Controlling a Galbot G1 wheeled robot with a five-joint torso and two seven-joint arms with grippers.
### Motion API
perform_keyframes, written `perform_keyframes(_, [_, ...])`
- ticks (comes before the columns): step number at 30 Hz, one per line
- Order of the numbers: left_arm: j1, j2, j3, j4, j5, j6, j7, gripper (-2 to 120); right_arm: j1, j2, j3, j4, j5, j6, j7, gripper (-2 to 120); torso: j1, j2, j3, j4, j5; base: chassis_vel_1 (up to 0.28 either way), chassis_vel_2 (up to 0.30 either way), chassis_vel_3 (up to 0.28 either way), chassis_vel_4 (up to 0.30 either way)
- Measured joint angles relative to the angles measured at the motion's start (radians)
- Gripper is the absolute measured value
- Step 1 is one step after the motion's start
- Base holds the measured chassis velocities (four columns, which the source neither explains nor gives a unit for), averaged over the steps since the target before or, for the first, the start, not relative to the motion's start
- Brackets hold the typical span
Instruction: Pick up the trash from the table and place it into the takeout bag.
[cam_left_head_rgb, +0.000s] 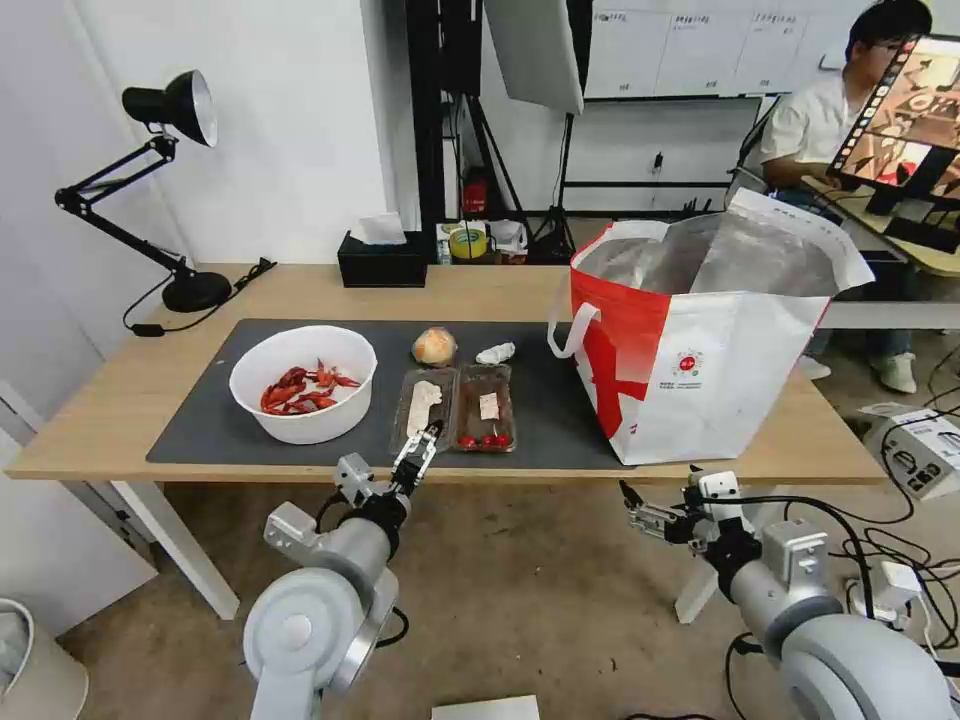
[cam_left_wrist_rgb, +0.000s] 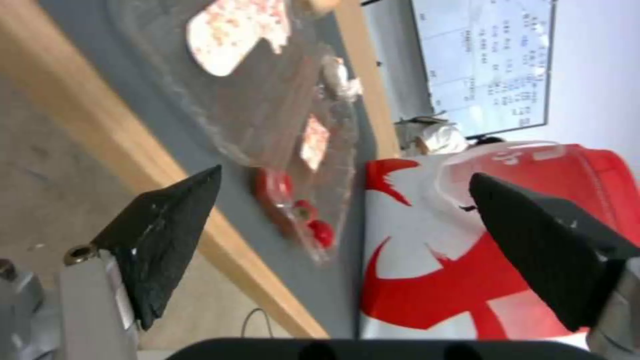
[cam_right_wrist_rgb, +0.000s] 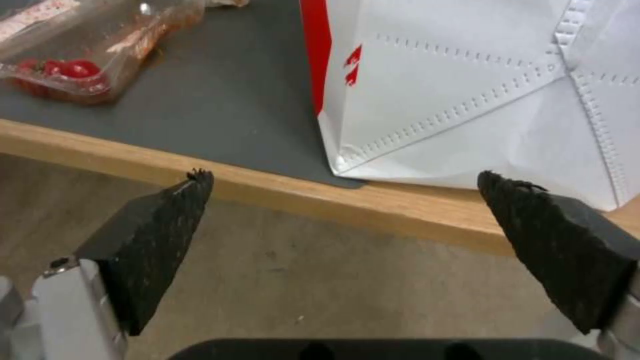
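Note:
On the dark grey mat of the table lies the trash: a white bowl of red crayfish shells, a round orange-beige lump, a crumpled white tissue and a clear clamshell tray with scraps. The takeout bag stands open at the mat's right end. My left gripper hovers open at the tray's near edge; its wrist view shows the tray and the bag beyond the left gripper. My right gripper is open just in front of the table's front edge, before the bag.
A black desk lamp stands at the table's far left and a black tissue box at its back edge. Cables and a power strip lie on the floor at the right. A white bin sits at the lower left.

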Motion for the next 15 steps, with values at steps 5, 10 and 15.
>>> perform_keyframes(5, [-0.011, 0.000, 0.015, 0.014, -0.003, 0.001, 0.029, 100, 0.004, 0.018, -0.009, -0.010, -0.013, 0.001, 0.000, 100, 0.000, 0.000, 0.000, 0.0000, 0.0000, 0.000, 0.000, 0.000, 0.000])
perform_keyframes(10, [-0.033, -0.001, 0.029, 0.028, -0.004, 0.003, 0.034, 100, 0.005, 0.024, -0.009, -0.020, -0.016, 0.001, -0.002, 100, 0.000, 0.000, 0.000, 0.0000, 0.0000, 0.000, 0.000, 0.000, 0.000])
perform_keyframes(15, [-0.043, -0.001, 0.029, 0.053, -0.003, 0.004, 0.034, 100, 0.009, 0.028, -0.006, -0.026, -0.016, 0.002, -0.003, 100, 0.000, 0.000, 0.000, 0.0001, 0.0000, 0.000, 0.000, 0.000, 0.000])
